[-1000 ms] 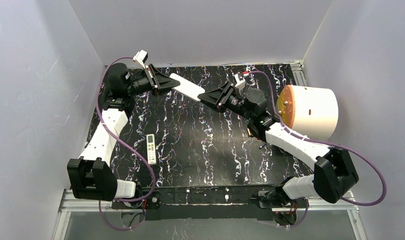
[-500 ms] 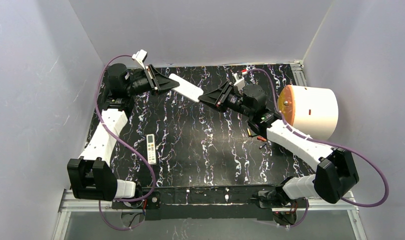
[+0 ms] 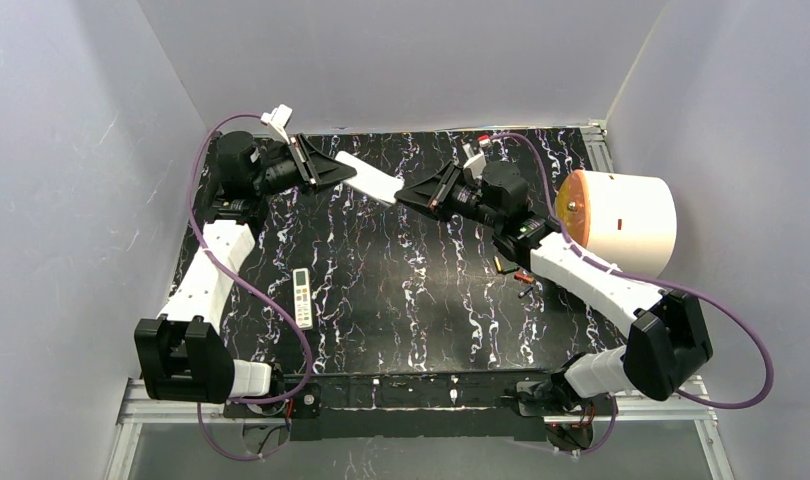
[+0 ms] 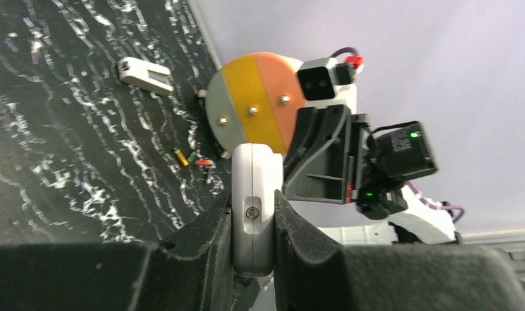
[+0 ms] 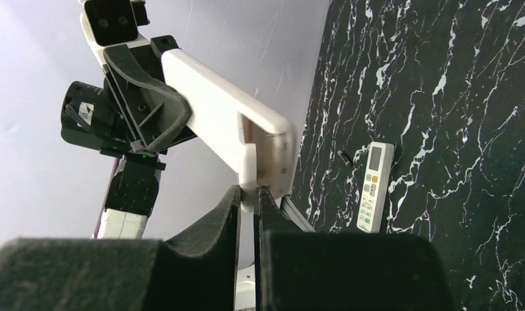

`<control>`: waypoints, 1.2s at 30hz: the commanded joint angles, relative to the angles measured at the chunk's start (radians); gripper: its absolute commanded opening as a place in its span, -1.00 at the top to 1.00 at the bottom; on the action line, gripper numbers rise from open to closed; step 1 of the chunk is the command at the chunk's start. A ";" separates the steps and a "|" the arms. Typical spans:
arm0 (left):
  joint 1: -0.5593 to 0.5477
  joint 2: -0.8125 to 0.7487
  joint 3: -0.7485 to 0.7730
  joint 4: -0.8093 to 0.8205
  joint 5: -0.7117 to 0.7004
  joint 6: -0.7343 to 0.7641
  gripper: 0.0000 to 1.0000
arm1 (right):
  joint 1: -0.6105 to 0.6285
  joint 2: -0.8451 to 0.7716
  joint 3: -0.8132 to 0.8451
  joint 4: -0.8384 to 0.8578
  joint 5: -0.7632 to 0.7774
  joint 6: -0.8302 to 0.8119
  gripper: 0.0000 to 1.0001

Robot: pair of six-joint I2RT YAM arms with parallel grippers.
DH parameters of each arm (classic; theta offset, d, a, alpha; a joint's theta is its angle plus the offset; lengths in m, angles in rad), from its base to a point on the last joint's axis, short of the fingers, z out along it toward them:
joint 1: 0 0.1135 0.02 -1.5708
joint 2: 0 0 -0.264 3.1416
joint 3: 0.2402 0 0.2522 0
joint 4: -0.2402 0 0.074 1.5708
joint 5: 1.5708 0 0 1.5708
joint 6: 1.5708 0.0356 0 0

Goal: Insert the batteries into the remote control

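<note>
— Where's the white remote (image 3: 373,179)?
— Upper middle of the top view, held above the tabletop (image 3: 401,290). The left pincer (image 4: 253,223) clamps one end.
— And the right pincer (image 5: 247,197)?
— Pinching the remote's thin battery cover, I think. The batteries (image 4: 180,156) lie loose on the tabletop, right of centre.

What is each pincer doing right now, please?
Left pincer: closed on the long white plastic remote control.
Right pincer: closed on that remote's battery cover.
</note>
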 commanded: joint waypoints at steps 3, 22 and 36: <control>-0.005 -0.036 0.018 -0.206 -0.063 0.218 1.00 | -0.006 0.022 0.080 -0.054 0.003 -0.037 0.82; -0.004 0.061 -0.003 -0.518 -0.401 0.410 1.00 | -0.006 0.147 -0.108 0.159 0.051 -0.031 0.97; -0.004 0.034 -0.021 -0.607 -0.482 0.472 1.00 | 0.031 0.484 -0.064 0.246 -0.210 -0.002 0.97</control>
